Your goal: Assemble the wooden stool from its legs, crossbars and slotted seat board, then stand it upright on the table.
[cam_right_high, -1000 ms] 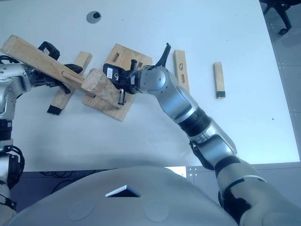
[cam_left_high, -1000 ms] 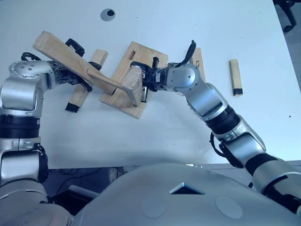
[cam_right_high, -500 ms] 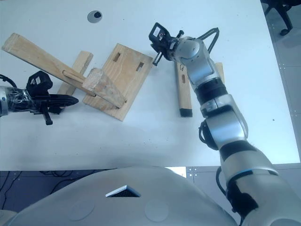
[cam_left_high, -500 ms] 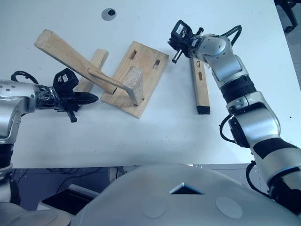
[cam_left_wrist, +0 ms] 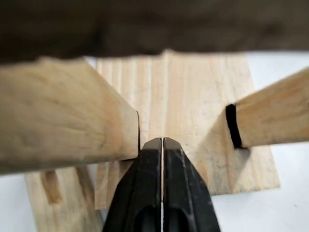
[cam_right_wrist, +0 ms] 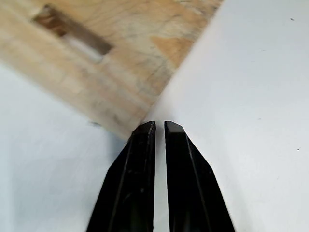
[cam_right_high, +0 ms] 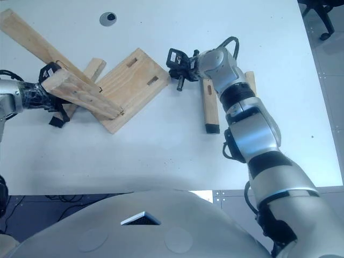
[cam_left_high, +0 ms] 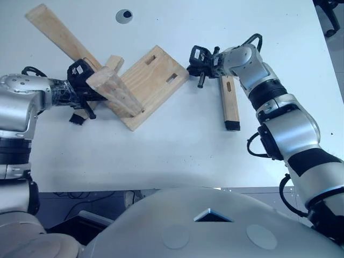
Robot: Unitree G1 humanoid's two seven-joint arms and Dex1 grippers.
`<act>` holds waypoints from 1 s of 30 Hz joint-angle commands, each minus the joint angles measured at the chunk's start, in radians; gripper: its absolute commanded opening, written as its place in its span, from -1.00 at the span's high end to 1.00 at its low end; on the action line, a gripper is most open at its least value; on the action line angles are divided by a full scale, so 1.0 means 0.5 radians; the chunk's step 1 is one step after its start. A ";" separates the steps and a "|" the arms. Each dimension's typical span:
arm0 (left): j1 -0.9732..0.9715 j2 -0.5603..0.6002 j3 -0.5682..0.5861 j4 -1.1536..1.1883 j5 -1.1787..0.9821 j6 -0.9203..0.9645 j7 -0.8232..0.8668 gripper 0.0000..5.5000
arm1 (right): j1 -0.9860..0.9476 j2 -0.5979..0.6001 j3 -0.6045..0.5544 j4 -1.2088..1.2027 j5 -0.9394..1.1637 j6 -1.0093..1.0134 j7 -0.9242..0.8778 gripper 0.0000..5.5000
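The slotted seat board point(cam_left_high: 156, 83) lies flat on the white table point(cam_left_high: 177, 145). Two joined legs stand up from its left end: one long leg point(cam_left_high: 51, 29) points to the far left, and the other point(cam_left_high: 115, 91) stands up from the board. My left gripper point(cam_left_wrist: 162, 141) is shut with nothing in it, its tips between those two legs point(cam_left_wrist: 63, 125) above the board point(cam_left_wrist: 188, 96). My right gripper point(cam_left_high: 200, 83) is shut and empty, just off the board's right corner point(cam_right_wrist: 145, 72). A loose leg point(cam_left_high: 229, 102) with a black foot lies under my right forearm.
Another leg point(cam_left_high: 114, 62) lies under the joined pair, its black foot point(cam_left_high: 75, 119) poking out toward me. A short wooden piece point(cam_right_high: 250, 80) shows behind my right arm. A round grommet hole point(cam_left_high: 123, 15) sits at the table's far side.
My left gripper has gone back in under the joined legs, which have swung round, and the seat board has turned with them. My right gripper has come down to the board's right corner.
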 commanded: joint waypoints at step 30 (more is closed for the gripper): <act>0.560 0.207 0.331 -0.642 -0.215 0.233 -0.342 1.00 | -0.117 0.085 0.003 0.162 -0.020 -0.061 -0.267 0.87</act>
